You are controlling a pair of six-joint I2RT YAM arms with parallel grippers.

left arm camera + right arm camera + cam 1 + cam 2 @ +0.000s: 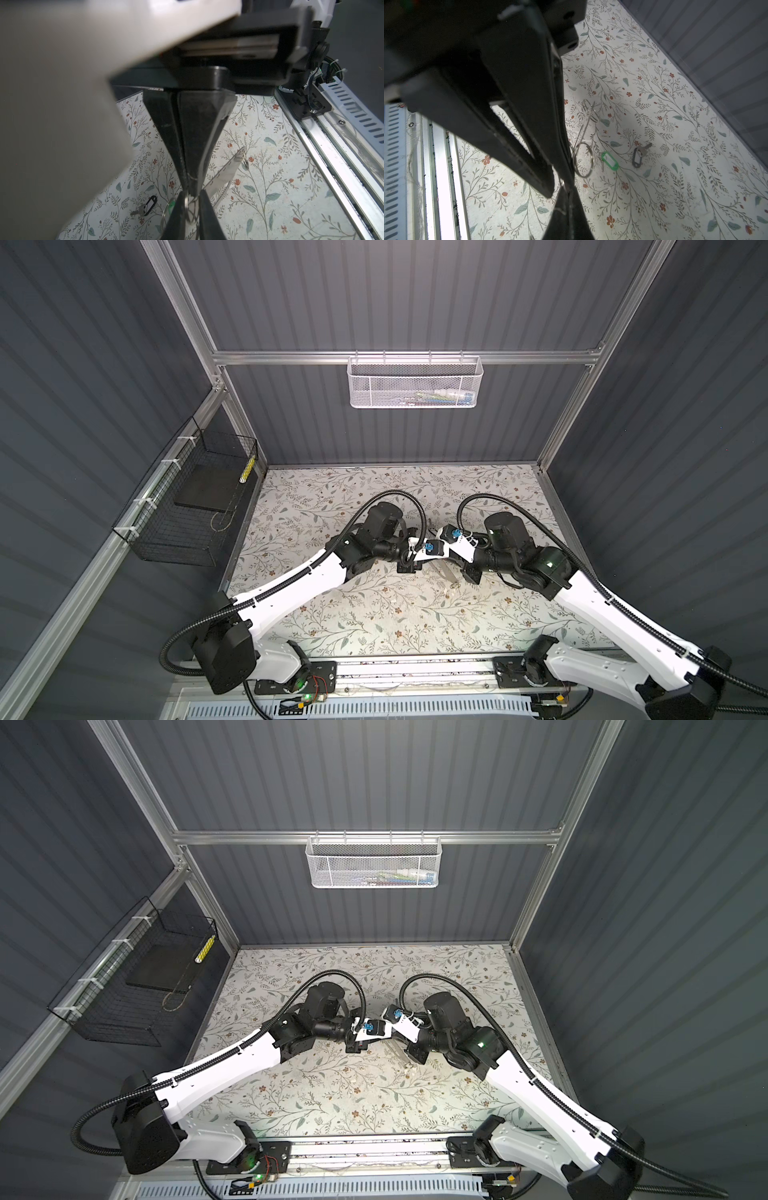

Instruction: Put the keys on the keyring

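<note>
Fingers (199, 135) of my left gripper (193, 191) are pressing together at the tips, and they are meeting the tips of my right gripper (560, 186) nose to nose above the floral table (374, 614). Sweeping from the left, a black wire basket (174, 545) is hanging on the side wall. It is holding a dark flat slab (208, 487), a yellow-and-white stick (247, 470) against its far wall and a thin pale loop (220, 522). Further along, a white mesh basket (374, 385) is hanging from the back rail, carrying a few coloured items (440, 397) too blurred through the mesh for me to name. Where my tips are touching, a large metal ring (583, 160) is sitting right against them, with a flat metal strip (224, 172) reaching away from it, tilted clear of the table. Which pair is gripping it I cannot tell. A green tag is lying on the table below that ring, and a black tag (637, 159) with a key (644, 148) is lying near it. My right fingers (529, 104) are likewise squeezing tight together.
</note>
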